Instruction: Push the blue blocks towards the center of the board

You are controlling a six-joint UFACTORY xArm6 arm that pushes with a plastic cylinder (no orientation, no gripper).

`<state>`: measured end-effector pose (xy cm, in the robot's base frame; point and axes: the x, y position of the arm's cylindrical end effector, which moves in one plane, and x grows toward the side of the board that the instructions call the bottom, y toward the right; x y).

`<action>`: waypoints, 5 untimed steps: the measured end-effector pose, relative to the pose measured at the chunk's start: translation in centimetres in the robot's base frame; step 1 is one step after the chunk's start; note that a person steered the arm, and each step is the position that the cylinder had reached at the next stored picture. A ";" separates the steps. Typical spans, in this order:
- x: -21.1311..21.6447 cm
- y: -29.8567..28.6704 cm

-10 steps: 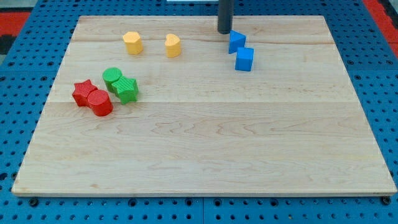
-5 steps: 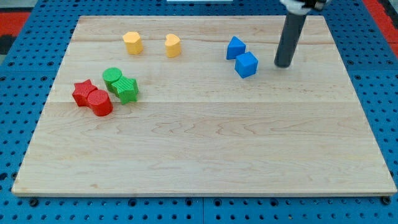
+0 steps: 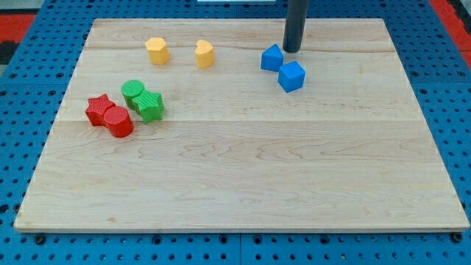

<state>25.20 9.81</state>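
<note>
No claw here, just my tip (image 3: 293, 51) parked right behind the two blue blocks (image 3: 271, 58) (image 3: 291, 76) near the counter (image 3: 243, 191) top. Next up, probably shoving them down toward center.

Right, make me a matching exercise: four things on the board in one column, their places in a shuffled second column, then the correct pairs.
Things
1. my tip
2. red star block
3. yellow heart block
4. blue cube

Places
A. far toward the view's left, touching the red cylinder
B. just below and right of the other blue block
C. near the view's top, right of the yellow hexagon block
D. just above the blue blocks, near the view's top

Pairs: 1-D, 2-A, 3-C, 4-B
</note>
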 end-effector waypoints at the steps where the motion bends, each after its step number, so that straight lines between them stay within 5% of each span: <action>1: -0.3 -2.8; 5: 15.7 3.2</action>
